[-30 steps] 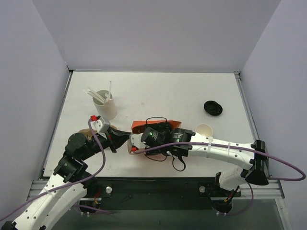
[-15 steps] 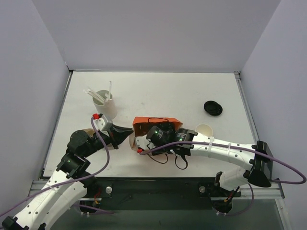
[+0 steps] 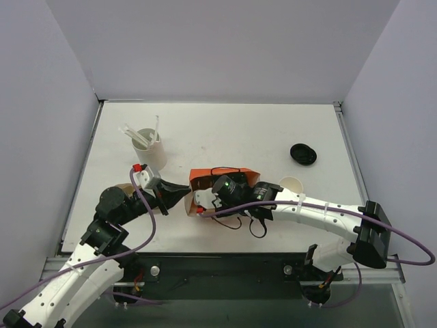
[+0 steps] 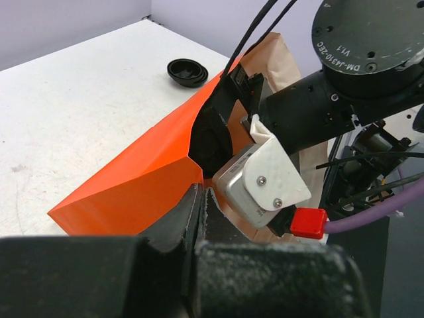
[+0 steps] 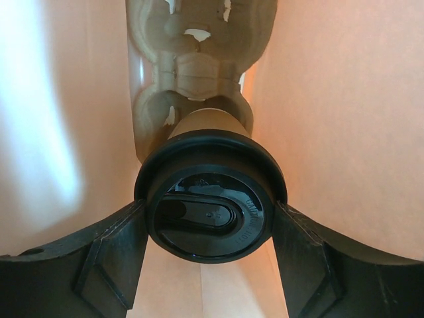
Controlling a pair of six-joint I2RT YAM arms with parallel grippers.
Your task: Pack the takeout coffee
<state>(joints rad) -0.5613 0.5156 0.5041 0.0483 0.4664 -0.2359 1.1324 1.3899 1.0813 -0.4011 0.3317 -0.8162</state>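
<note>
The takeout coffee (image 5: 211, 205), a tan cup with a black lid, is between my right gripper's (image 5: 211, 228) fingers, which are shut on the lid's sides. It is inside the orange bag (image 3: 205, 179), above a moulded pulp carrier (image 5: 192, 66) deeper in. In the top view the bag hides the cup and the right fingers; only the right wrist (image 3: 229, 188) shows at the bag's mouth. My left gripper (image 3: 183, 194) is shut on the bag's left edge (image 4: 192, 189) and holds the mouth open. The bag's side shows in the left wrist view (image 4: 132, 165).
A lidless tan cup (image 3: 290, 185) stands just right of the bag. Black lids (image 3: 303, 154) lie at the right and show in the left wrist view (image 4: 187, 71). A white cup of stirrers (image 3: 149, 150) stands at the left, behind my left arm.
The bag's mouth has risen and opened wider than a second ago. My right wrist has pushed a little lower into it. My left gripper kept its hold on the edge.
</note>
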